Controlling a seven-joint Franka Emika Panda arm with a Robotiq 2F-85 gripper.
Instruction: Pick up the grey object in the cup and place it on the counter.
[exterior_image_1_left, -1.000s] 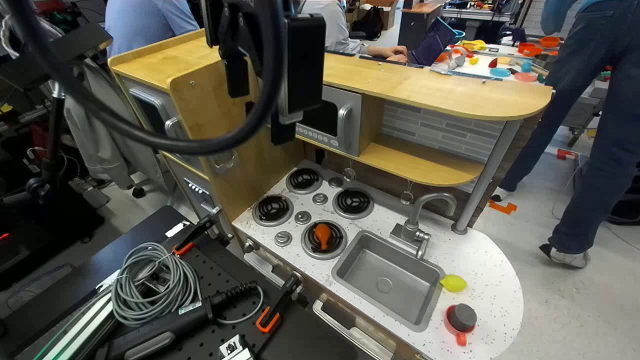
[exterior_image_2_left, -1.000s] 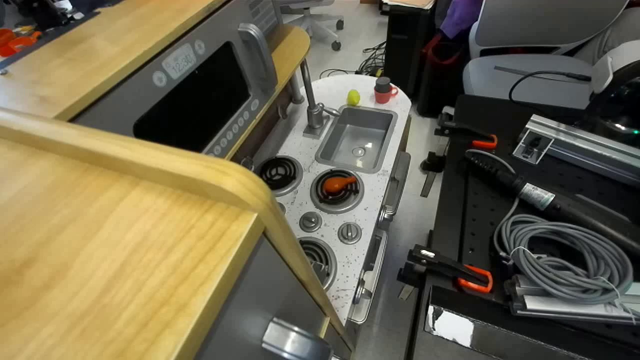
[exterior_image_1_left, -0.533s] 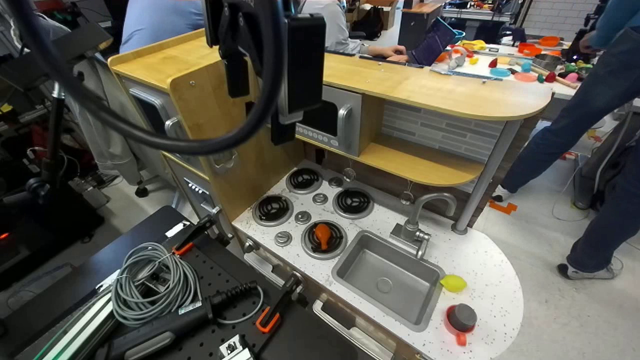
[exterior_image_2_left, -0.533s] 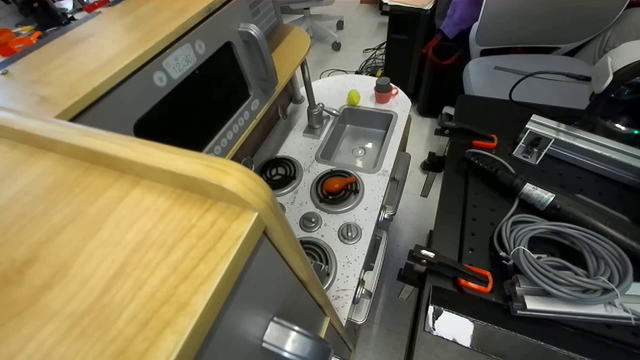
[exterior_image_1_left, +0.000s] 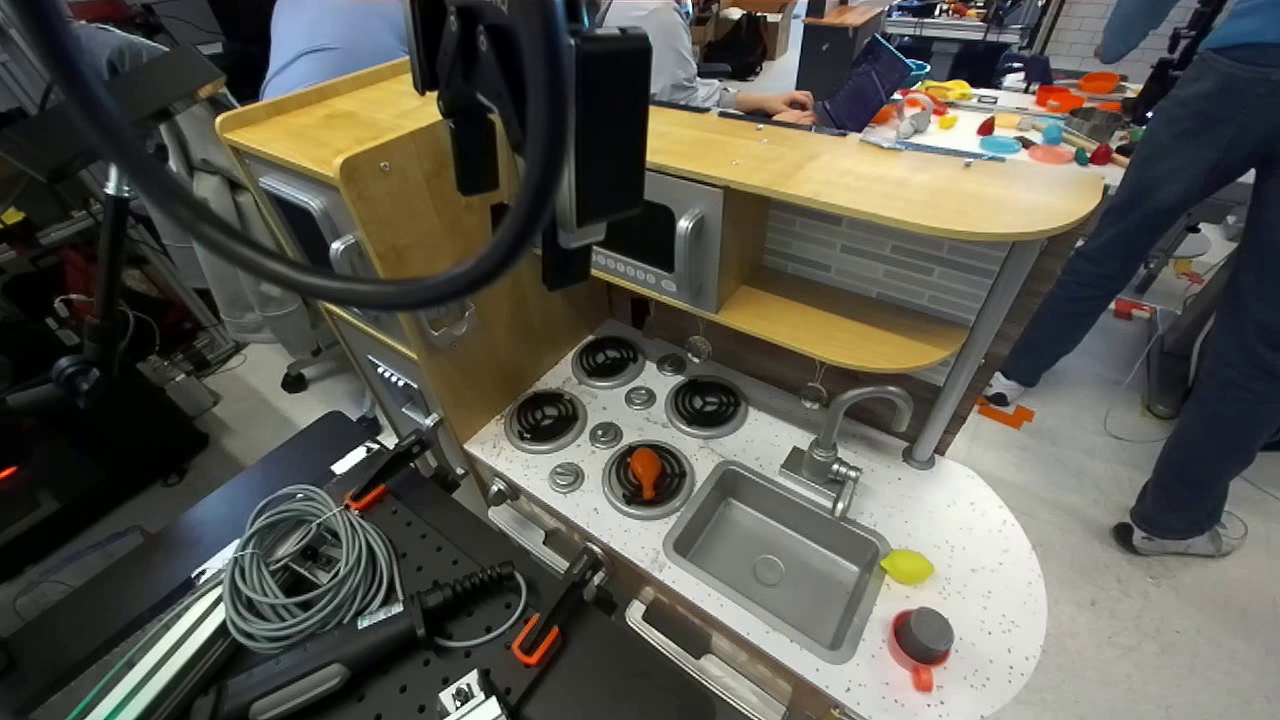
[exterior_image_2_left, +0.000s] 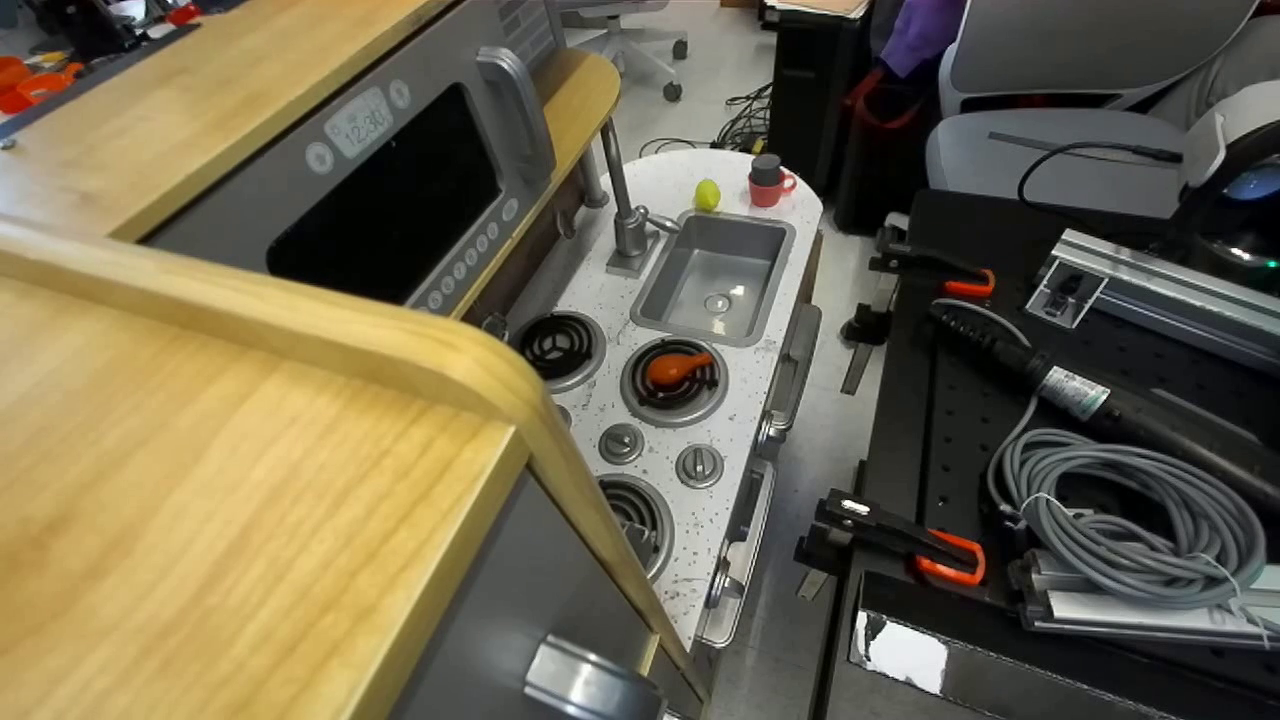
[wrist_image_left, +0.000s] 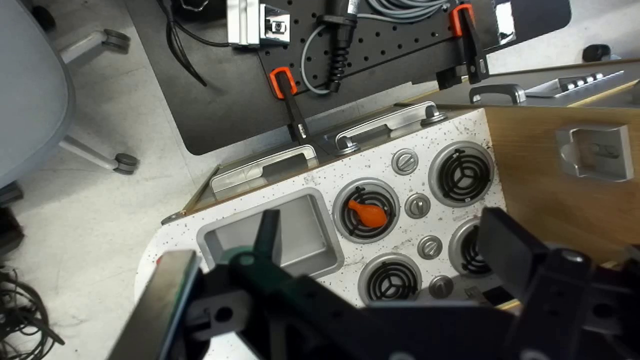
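The grey object (exterior_image_1_left: 924, 635) is a short dark cylinder sitting in the small red cup (exterior_image_1_left: 905, 664) and sticking out above its rim. In an exterior view the grey object (exterior_image_2_left: 766, 168) and cup (exterior_image_2_left: 766, 191) stand at the far end of the white counter (exterior_image_2_left: 655, 178), beyond the sink. In the wrist view only a speck of red shows behind a finger; the grey object is hidden. My gripper (wrist_image_left: 382, 217) is open and empty, high above the burners. It also shows in an exterior view (exterior_image_1_left: 520, 205), well away from the cup.
A yellow-green lemon (exterior_image_1_left: 907, 567) lies beside the cup at the corner of the grey sink (exterior_image_1_left: 770, 540). The faucet (exterior_image_1_left: 835, 450) rises behind the sink. An orange toy drumstick (exterior_image_1_left: 645, 472) lies on a burner. A wooden shelf (exterior_image_1_left: 860, 180) and post overhang the counter's back.
The gripper, cup and grey object have not visibly moved. Only people in the background shift, one at the right and one in blue at the upper left.
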